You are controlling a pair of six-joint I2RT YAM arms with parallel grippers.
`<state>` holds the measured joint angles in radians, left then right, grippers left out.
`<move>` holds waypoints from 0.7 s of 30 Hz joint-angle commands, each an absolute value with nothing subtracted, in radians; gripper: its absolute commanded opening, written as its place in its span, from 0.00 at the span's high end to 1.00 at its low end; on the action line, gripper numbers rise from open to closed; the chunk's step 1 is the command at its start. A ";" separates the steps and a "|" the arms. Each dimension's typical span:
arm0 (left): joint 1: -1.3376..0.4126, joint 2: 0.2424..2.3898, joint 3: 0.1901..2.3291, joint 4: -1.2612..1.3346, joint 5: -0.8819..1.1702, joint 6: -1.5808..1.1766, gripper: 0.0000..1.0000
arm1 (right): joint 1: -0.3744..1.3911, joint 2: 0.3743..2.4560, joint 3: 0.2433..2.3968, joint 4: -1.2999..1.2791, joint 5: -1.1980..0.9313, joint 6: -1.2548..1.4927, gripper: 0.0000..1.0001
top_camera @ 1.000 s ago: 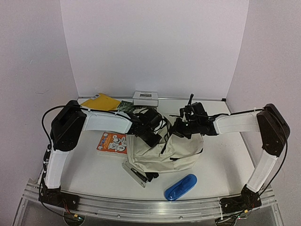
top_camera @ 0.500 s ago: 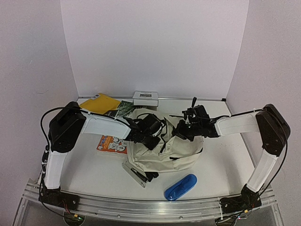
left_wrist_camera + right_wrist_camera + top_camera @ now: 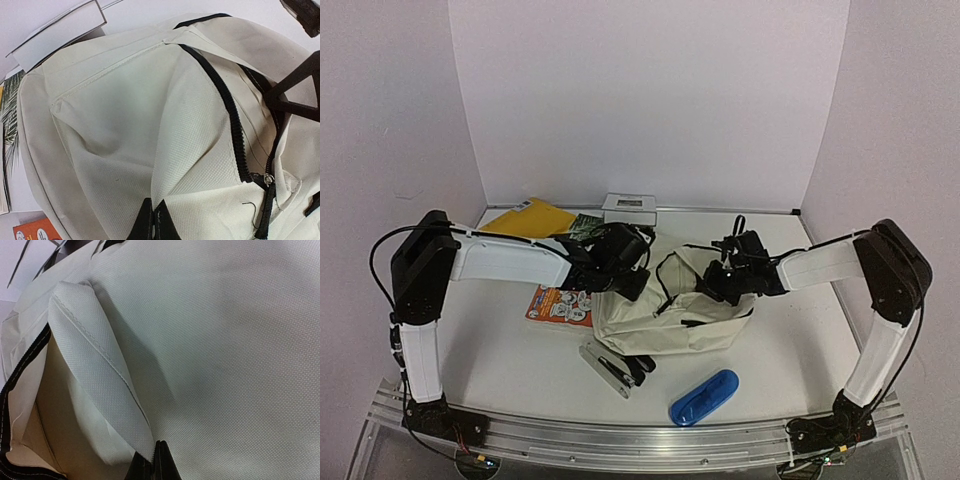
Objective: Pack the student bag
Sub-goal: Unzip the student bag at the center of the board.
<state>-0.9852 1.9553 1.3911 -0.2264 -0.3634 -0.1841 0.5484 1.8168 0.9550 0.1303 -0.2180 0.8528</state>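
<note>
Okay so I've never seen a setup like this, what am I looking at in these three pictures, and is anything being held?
Two robot arms stand bolted at a table's near edge, each ending in a two-finger gripper. The wide picture comes from a fixed camera above and behind them; the two close-ups come from cameras on the wrists. In the middle lies the student bag, cream with black zippers. The left gripper and the right gripper each pinch its fabric, jaws shut. Around it lie an orange book, a blue case and a white box.
</note>
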 commanded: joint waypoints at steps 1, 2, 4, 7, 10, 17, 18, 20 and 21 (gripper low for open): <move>-0.920 1.887 1.366 -0.270 -0.481 -0.250 1.00 | 0.507 1.818 0.924 0.120 -0.091 0.874 1.00; -0.913 1.873 1.349 -0.268 -0.482 -0.260 1.00 | 0.503 1.810 0.917 0.120 -0.083 0.879 1.00; -0.906 1.858 1.329 -0.257 -0.472 -0.265 1.00 | 0.500 1.804 0.916 0.120 -0.080 0.878 1.00; -0.901 1.848 1.301 -0.217 -0.398 -0.258 1.00 | 0.499 1.808 0.939 0.121 -0.110 0.831 1.00; -0.897 1.864 1.321 -0.218 -0.335 -0.259 1.00 | 0.499 1.794 0.974 0.121 -0.149 0.759 1.00; -0.880 1.855 1.358 -0.219 -0.190 -0.290 0.89 | 0.500 1.637 1.015 0.078 -0.251 0.559 0.69; -0.879 1.853 1.358 -0.219 -0.188 -0.295 0.86 | 0.499 1.628 1.015 0.073 -0.253 0.551 0.69; -0.857 1.822 1.343 -0.218 -0.138 -0.343 0.65 | 0.499 1.548 1.015 0.010 -0.268 0.475 0.43; -0.853 1.812 1.338 -0.219 -0.128 -0.355 0.61 | 0.500 1.529 1.013 0.004 -0.274 0.462 0.39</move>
